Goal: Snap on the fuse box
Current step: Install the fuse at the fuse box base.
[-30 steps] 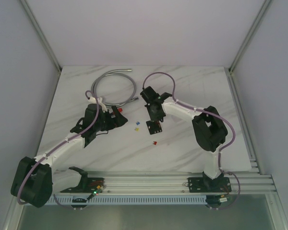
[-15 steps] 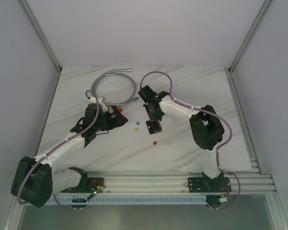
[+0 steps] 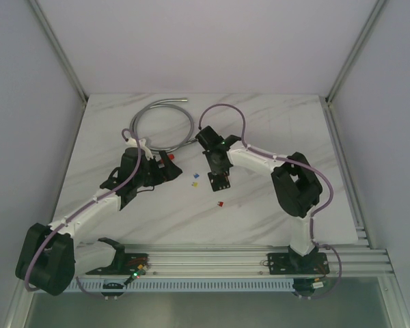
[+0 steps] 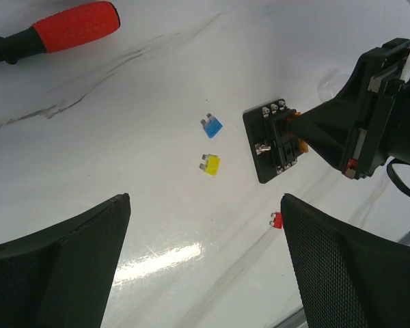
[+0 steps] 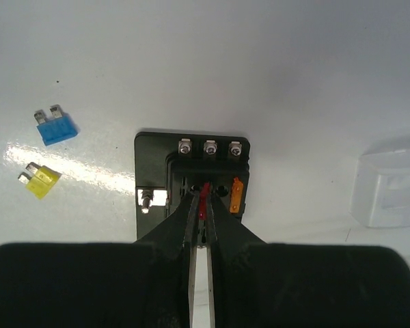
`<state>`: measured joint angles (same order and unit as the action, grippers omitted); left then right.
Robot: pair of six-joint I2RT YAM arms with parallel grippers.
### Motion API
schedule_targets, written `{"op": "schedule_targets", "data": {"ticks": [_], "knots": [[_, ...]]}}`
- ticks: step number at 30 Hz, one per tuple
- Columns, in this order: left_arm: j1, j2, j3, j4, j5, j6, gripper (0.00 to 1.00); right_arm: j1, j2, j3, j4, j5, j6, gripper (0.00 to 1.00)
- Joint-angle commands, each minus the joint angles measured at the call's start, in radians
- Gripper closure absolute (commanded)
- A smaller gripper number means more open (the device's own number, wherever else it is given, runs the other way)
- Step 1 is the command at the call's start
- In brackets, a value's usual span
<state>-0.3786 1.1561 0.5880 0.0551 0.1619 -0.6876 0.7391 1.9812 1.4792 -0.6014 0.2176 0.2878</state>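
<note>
The fuse box (image 5: 191, 164) is a black square block lying flat on the white table; it also shows in the top view (image 3: 221, 182) and the left wrist view (image 4: 273, 147). An orange fuse (image 5: 236, 193) sits in its right slot. My right gripper (image 5: 205, 208) is shut on a small red fuse (image 5: 204, 193), with its tips at the box's middle slot. My left gripper (image 4: 205, 205) is open and empty, above bare table to the left of the box (image 3: 165, 169).
A blue fuse (image 5: 57, 128) and a yellow fuse (image 5: 39, 180) lie left of the box. A loose red fuse (image 4: 277, 219) lies in front of it. A clear cover (image 5: 389, 188) lies to its right. A red-handled screwdriver (image 4: 75, 26) and a grey cable (image 3: 157, 116) lie farther back.
My right arm has shifted slightly left over the fuse box. The left arm has not moved.
</note>
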Motion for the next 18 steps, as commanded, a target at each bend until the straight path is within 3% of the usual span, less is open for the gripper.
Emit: {"op": "schedule_targets", "data": {"ticks": [1, 8, 18], "knots": [[0.004, -0.008, 0.023, -0.006, 0.018, -0.009, 0.0, -0.004, 0.006, -0.103, -0.012, 0.014, 0.026, 0.96], [0.003, -0.012, 0.026, -0.008, 0.017, -0.011, 0.0, -0.04, -0.058, -0.166, 0.024, -0.013, 0.022, 0.9], [0.004, -0.01, 0.029, -0.01, 0.016, -0.013, 0.0, -0.064, -0.073, -0.173, 0.025, -0.024, 0.019, 0.93]]}}
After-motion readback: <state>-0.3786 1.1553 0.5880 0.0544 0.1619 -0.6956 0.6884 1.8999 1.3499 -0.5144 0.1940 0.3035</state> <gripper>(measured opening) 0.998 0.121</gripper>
